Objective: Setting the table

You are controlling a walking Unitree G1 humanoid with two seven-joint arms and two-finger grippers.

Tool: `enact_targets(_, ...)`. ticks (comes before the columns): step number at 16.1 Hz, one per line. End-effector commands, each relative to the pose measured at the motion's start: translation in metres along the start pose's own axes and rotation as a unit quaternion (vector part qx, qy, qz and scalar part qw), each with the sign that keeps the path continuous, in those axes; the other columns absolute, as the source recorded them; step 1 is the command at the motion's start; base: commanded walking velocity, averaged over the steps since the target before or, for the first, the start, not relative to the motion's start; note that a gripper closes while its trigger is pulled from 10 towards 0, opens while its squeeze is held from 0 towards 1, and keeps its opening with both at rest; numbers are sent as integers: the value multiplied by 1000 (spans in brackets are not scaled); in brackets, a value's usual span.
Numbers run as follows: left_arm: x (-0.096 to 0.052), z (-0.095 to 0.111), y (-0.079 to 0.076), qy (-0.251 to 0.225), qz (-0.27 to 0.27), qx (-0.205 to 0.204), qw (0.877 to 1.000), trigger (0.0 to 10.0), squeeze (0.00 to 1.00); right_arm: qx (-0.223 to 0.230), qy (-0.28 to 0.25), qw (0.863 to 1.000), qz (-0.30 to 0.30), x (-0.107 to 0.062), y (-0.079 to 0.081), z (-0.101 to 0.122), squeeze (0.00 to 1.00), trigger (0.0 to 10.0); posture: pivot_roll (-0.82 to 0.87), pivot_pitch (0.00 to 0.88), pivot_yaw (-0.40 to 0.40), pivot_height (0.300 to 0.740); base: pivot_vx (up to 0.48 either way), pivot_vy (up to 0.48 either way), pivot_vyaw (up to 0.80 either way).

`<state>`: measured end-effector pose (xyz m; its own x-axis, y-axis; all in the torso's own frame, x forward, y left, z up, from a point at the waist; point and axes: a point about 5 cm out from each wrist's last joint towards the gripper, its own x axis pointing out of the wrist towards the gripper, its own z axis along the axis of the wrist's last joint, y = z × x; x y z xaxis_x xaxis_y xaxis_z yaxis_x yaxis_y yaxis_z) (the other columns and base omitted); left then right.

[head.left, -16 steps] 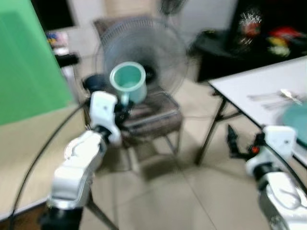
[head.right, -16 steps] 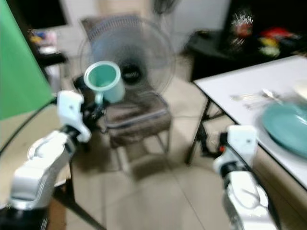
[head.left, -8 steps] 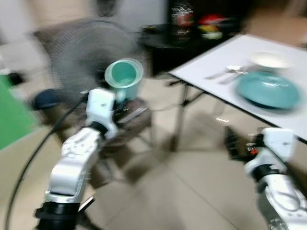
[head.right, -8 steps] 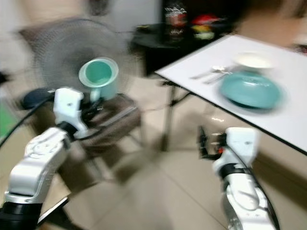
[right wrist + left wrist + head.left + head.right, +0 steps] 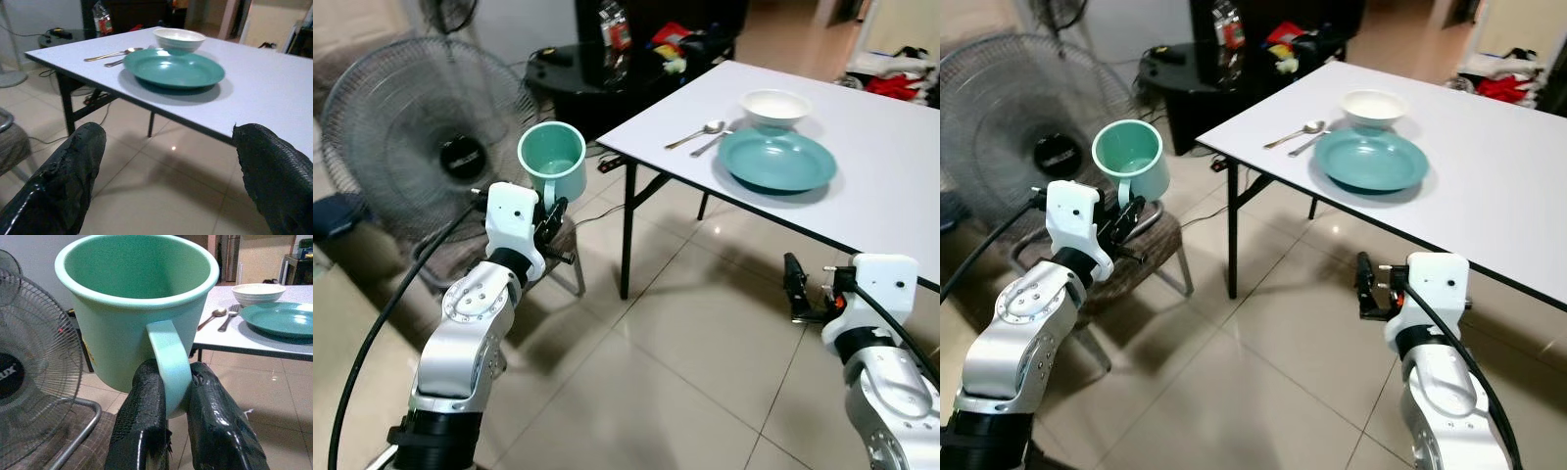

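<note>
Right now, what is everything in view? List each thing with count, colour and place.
Mug: one, light green, held up by its handle, short of the table.
Table: one, white top, black legs, ahead on the right.
Plate: one, teal, on the table.
Bowl: one, white, behind the plate.
Spoon and fork: silver, left of the plate.
Fan: one, grey, on the left.
Left gripper: shut on the mug's handle.
Right gripper: open, low before the table.

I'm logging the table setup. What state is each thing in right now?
Mug: upright, empty, held by its handle off the table.
Left claw: shut on the mug handle.
Right claw: open, empty.
Plate: flat on the table, empty.
Bowl: upright behind the plate.
Spoon: lying beside the plate.
Fan: standing.
</note>
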<state>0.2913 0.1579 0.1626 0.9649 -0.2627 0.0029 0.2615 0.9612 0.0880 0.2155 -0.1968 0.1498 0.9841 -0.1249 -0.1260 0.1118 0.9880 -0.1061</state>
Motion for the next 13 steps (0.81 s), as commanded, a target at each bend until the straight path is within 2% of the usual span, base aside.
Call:
enact_targets(1,3,9,-2,-18,-10,8,1000,10000,0,2,4,1000,-3,-1,-2,0,0,10000,-17,0,28,740,368,0,-800)
enact_targets(10,10,9,-10,-20,-38,6,999,10000,0,1,4,1000,-13,-1,-6,1,0,10000,-36,0,40,740,383,0,-800)
enact_targets(13,12,8,-10,-18,-42,12,999,10000,0,-4,0,1000,-2,0,-5,3,0,10000,-38,0,40,740,385,0,-135)
